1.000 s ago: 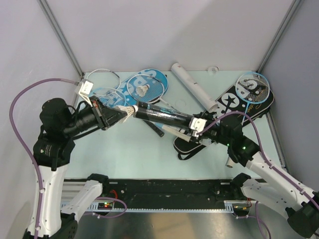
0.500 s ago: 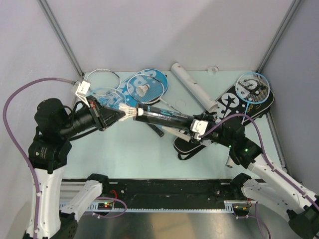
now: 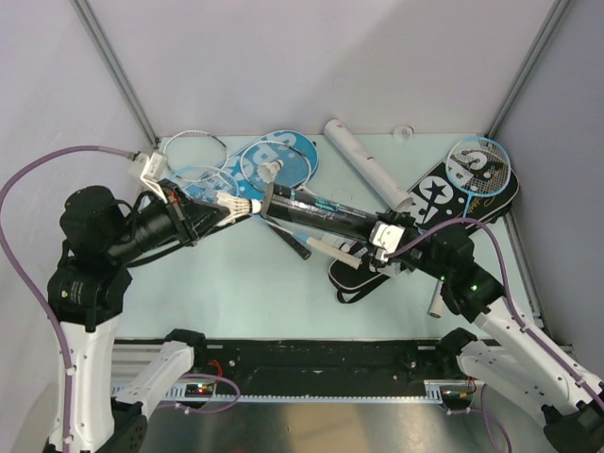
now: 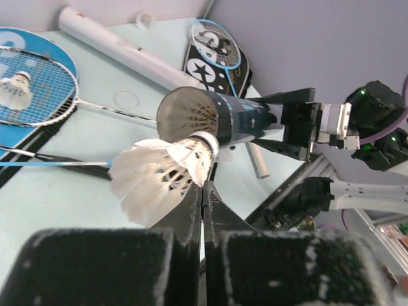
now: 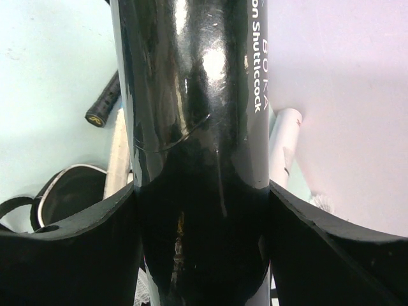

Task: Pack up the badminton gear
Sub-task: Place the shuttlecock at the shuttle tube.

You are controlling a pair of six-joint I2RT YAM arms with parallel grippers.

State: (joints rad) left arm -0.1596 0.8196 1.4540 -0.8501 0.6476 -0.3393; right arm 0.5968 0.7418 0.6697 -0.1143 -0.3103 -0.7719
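Note:
My left gripper (image 3: 225,209) is shut on the feather skirt of a white shuttlecock (image 4: 159,175), gripper (image 4: 203,189). Its cork sits at the lower rim of the open mouth of a black shuttle tube (image 4: 223,118). That tube (image 3: 321,215) hangs tilted above the table, mouth end higher, and the jaws of my right gripper (image 3: 382,236) are shut on its far end. In the right wrist view the tube (image 5: 197,115) fills the gap between the fingers (image 5: 95,236) of that gripper (image 5: 201,210). A second shuttlecock (image 3: 275,170) lies on a racket head over a blue cover (image 3: 288,151).
A white tube (image 3: 363,170) lies diagonally at the back. A light-blue racket (image 3: 478,165) rests on a black cover (image 3: 444,193) at the right. Another black cover (image 3: 363,272) and racket handles (image 3: 300,247) lie under the held tube. Grey walls close the back and sides.
The tube's mouth and the shuttlecock have both shifted a little toward the back. The left gripper drew slightly left, and the right arm moved slightly right. Both grips are unchanged.

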